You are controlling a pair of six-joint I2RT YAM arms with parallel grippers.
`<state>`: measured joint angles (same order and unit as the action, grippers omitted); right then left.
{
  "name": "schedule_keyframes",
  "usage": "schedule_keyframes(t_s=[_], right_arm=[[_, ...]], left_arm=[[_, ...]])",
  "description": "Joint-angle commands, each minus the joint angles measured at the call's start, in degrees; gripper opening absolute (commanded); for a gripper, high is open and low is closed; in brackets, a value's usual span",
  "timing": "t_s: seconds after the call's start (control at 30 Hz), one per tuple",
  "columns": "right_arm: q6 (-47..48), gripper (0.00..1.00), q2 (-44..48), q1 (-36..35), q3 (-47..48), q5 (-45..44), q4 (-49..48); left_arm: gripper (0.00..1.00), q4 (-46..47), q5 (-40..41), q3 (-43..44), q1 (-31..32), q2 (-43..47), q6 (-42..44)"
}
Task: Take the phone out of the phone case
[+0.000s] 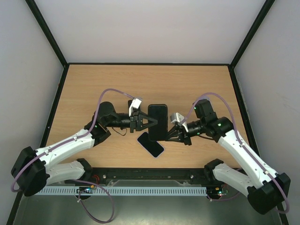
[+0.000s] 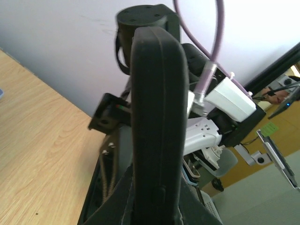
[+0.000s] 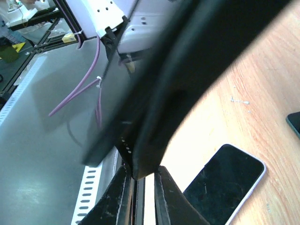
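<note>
Pale wood covers the counter, boxed in by black posts and light walls, with both arms bolted at its near edge. Closest to the bases, another phone lies flat and bare on the wood, dark screen up and a pale rim showing. Just beyond and above it, the black phone case hangs clear of the wood. The left end effector is clamped narrowly on its left edge. The right end effector pinches the lower right edge, fingers nearly together.
</note>
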<state>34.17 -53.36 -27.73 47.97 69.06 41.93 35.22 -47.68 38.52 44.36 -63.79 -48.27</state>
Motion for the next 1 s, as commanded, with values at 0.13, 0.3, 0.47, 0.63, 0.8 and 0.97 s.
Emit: schedule_keyframes(t_s=[0.13, 0.3, 0.47, 0.63, 0.8, 0.97], right_arm=[[-4.7, 0.06, -3.2, 2.5, 1.4, -6.4, -10.2], [-10.4, 0.06, -2.9, 4.4, 0.8, -4.9, -14.4], [-21.0, 0.25, -1.3, 4.9, 2.1, 0.7, -18.9], [-33.9, 0.43, 1.0, 5.2, 2.3, 1.5, -27.8], [-42.7, 0.61, 0.6, 5.4, 2.1, 6.3, -33.2], [-44.1, 0.40, 1.7, 5.4, 2.2, 8.5, -31.9]], left_arm=[[0.03, 7.9, -11.3, 4.1, 3.1, 3.2, -5.6], [0.03, 5.8, -10.3, 4.3, 3.4, 3.1, -4.2], [0.03, 2.2, -8.5, 4.2, 4.0, 2.9, -1.2], [0.03, 2.1, -7.2, 3.4, 5.9, 1.2, 0.1], [0.03, 1.6, -5.5, 3.0, 7.4, -0.5, 1.3], [0.03, 3.6, -1.9, 3.2, 7.5, -3.2, 0.4]])
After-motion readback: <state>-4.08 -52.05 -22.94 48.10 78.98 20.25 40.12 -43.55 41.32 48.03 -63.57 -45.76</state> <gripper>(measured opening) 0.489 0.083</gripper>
